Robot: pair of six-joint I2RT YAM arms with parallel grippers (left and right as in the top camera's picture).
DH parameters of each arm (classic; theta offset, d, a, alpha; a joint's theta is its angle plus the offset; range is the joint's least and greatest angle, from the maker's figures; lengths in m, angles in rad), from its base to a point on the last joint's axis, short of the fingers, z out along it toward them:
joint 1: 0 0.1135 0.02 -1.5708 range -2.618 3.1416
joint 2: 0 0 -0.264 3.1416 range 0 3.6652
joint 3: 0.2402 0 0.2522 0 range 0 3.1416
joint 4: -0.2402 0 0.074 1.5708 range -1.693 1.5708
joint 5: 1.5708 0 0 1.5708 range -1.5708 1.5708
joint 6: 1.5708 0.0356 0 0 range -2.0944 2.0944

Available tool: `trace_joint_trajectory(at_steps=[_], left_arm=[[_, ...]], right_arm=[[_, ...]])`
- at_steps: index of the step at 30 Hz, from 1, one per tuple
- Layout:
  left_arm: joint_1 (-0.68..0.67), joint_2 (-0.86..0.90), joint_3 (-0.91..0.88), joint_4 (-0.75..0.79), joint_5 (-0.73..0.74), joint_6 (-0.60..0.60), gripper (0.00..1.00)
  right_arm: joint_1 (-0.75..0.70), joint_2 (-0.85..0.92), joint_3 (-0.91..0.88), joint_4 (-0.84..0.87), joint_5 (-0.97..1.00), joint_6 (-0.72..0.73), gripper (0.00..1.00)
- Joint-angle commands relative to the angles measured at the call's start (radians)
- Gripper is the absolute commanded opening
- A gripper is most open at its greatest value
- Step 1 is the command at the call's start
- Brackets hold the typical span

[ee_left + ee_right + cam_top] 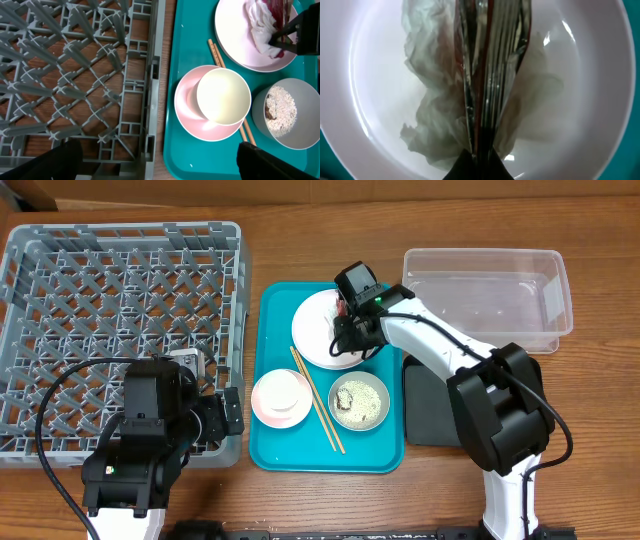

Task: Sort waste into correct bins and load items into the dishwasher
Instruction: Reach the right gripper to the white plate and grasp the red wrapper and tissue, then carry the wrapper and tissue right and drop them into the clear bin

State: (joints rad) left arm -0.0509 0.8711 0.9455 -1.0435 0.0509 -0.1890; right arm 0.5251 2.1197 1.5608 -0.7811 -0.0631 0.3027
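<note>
My right gripper (345, 320) is shut on the crinkled red wrapper (492, 60), low over the round white plate (312, 315). The crumpled white tissue (435, 115) lies on the plate under the wrapper. The white cup (223, 95) stands in the pale pink bowl (187, 107). The grey bowl (300, 137) holds rice grains (281, 107) and a brown scrap (270, 112). The wooden chopsticks (318, 415) lie between the bowls. My left gripper (157, 165) is open and empty over the grey dish rack's (120, 240) front right corner.
The dishes all sit on a teal tray (275, 450) to the right of the rack. A clear plastic tub (490, 295) stands at the back right. A black shallow tray (430, 410) lies in front of it, partly under my right arm.
</note>
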Motion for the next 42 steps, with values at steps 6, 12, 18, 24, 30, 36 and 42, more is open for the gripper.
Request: trace_joint_trajectory(at_steps=[6,12,18,24,30,36,42], left_arm=[[-0.004,-0.002,0.025,0.004,-0.002,-0.018,1.00],[-0.003,-0.002,0.025,0.004,-0.002,-0.018,1.00],[-0.004,-0.002,0.025,0.004,-0.002,-0.018,1.00],[-0.004,-0.002,0.025,0.005,-0.002,-0.018,1.00],[-0.004,-0.002,0.025,0.005,-0.003,-0.017,1.00],[-0.003,-0.002,0.025,0.005,-0.007,-0.017,1.00],[-0.003,-0.002,0.025,0.005,-0.010,-0.017,1.00]], right_arm=[[-0.067,-0.183,0.154,-0.118,0.025,0.063,0.04],[-0.256,-0.295,0.153,-0.187,0.081,0.288,0.04],[-0.394,-0.285,0.092,-0.263,0.088,0.425,0.06],[-0.424,-0.288,0.076,-0.239,0.080,0.380,0.74],[-0.428,-0.359,0.143,-0.291,-0.031,0.207,0.87],[-0.402,-0.533,0.138,-0.473,-0.026,0.133,0.87],[-0.295,-0.680,0.021,-0.507,-0.028,0.085,0.86]])
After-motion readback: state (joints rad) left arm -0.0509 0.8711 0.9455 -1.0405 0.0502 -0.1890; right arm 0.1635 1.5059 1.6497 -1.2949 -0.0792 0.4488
